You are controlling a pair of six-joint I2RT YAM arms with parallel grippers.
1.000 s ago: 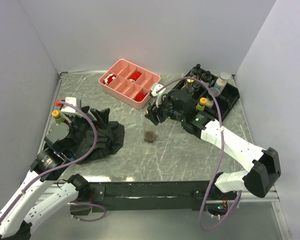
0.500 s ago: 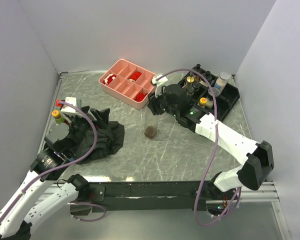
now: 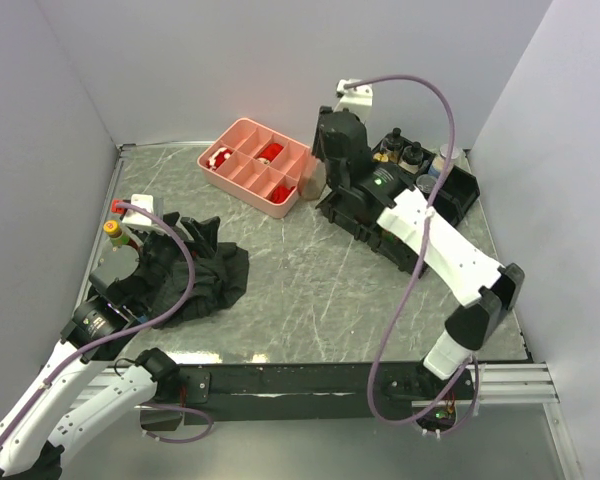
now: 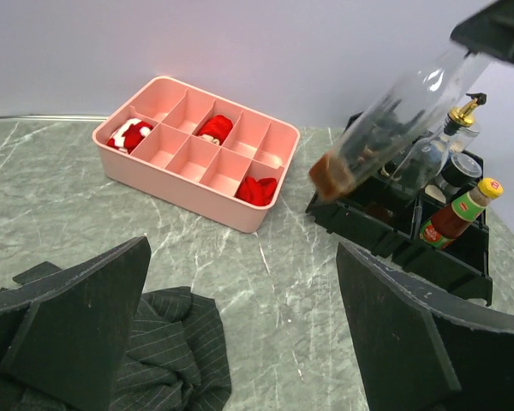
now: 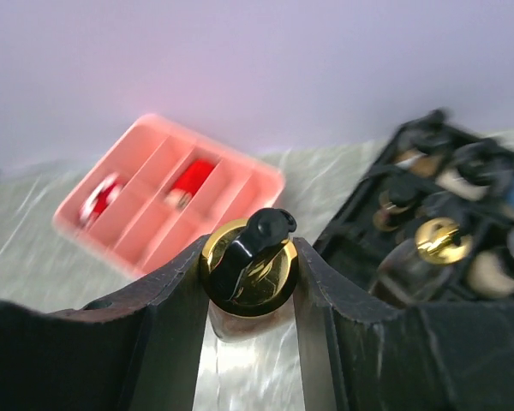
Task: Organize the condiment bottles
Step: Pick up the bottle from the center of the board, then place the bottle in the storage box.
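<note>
Upper centre of the overhead view: the right arm's jaws are clamped on the gold spout of a tall clear bottle [image 4: 392,118], held off the bench with its base tilted toward the pink tray [image 4: 182,190] and the black rack [image 4: 373,224] just right, while the left arm's jaws gape at lower left.

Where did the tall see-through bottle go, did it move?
Yes. The right gripper lifted the bottle off the table, toward the back, beside the pink tray's right corner.
</note>
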